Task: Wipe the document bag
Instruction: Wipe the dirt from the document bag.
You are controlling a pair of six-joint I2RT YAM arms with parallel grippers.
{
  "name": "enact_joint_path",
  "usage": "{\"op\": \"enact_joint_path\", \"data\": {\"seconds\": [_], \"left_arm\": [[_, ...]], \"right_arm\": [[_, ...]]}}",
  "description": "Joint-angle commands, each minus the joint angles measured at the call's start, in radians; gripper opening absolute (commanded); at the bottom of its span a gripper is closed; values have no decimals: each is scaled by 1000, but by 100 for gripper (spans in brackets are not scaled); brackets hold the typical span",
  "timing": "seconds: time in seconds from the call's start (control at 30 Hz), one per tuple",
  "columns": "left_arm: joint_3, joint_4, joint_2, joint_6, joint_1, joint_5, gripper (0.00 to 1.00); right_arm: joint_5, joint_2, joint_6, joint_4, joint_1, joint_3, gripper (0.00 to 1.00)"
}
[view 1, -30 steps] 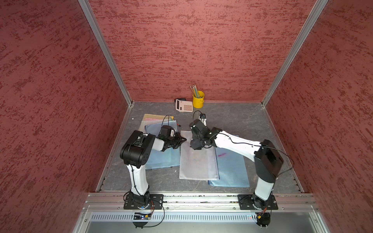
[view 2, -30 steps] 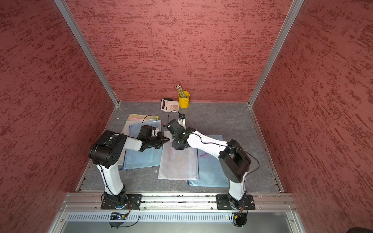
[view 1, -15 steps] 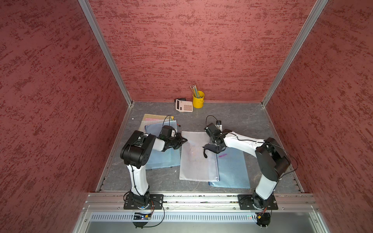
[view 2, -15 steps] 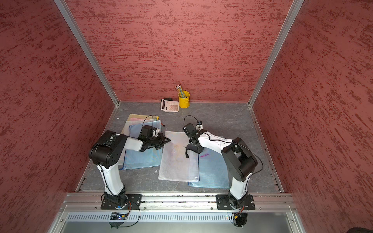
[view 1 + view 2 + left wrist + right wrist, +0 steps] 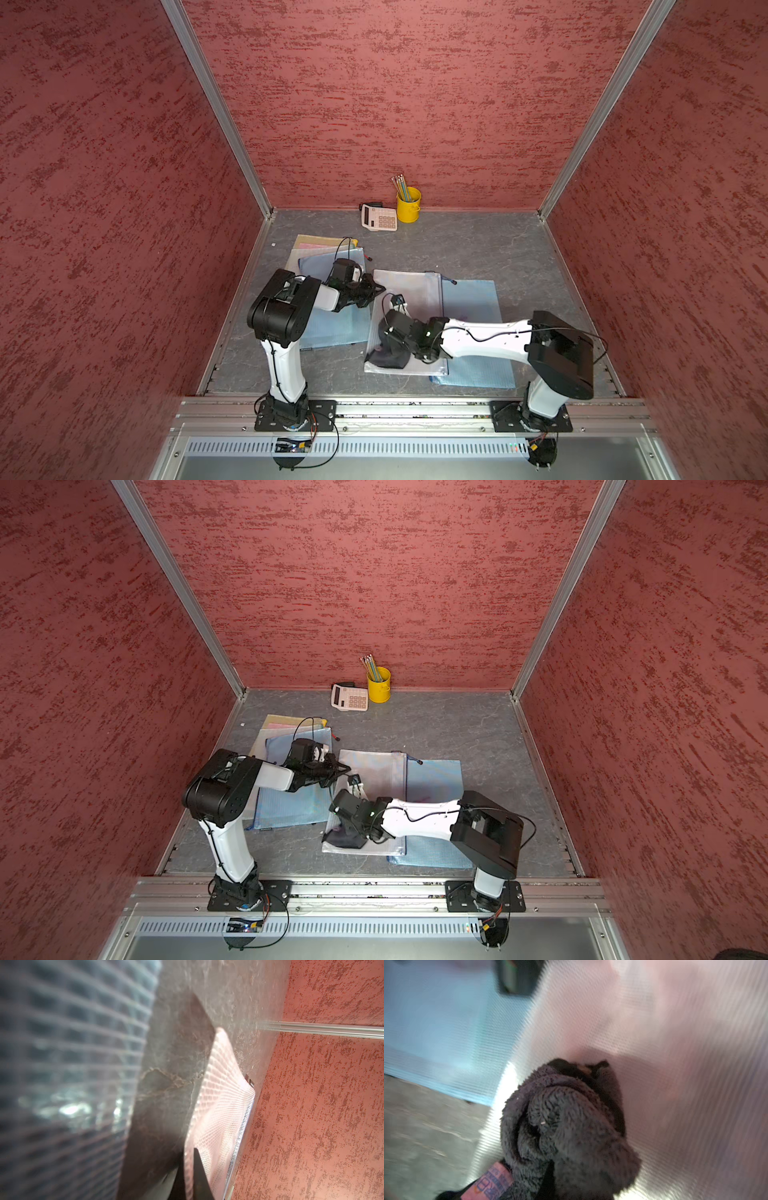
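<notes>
Right gripper [image 5: 392, 351] is clamped on a dark grey cloth [image 5: 566, 1130] and presses it onto the clear mesh document bag [image 5: 415, 291], near that bag's front left corner. Left gripper [image 5: 376, 287] is closed on the bag's far left corner. The bag lies flat in the middle of the worktop [image 5: 478, 249], with its right side overlapping a blue bag [image 5: 473, 299].

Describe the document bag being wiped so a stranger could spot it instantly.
On the grey table, flat bags lie side by side in front of the two arms. Look for the whitish bag in the middle, overlapping a blue bag. It alone has a dark cloth on its near corner.
</notes>
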Motion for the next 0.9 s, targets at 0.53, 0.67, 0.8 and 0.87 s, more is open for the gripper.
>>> {"op": "enact_joint_path", "data": {"seconds": [0.53, 0.67, 0.8, 0.87], "left_arm": [[44, -180, -20, 133, -19, -23, 0], [18, -159, -32, 124, -21, -36, 0], [12, -148, -24, 114, -21, -33, 0], [13, -153, -34, 114, -21, -37, 0]], "right_arm": [[351, -160, 184, -536, -29, 304, 0], [329, -102, 7, -84, -90, 134, 0], [320, 28, 7, 0, -121, 111, 0], [337, 60, 119, -117, -112, 103, 0]]}}
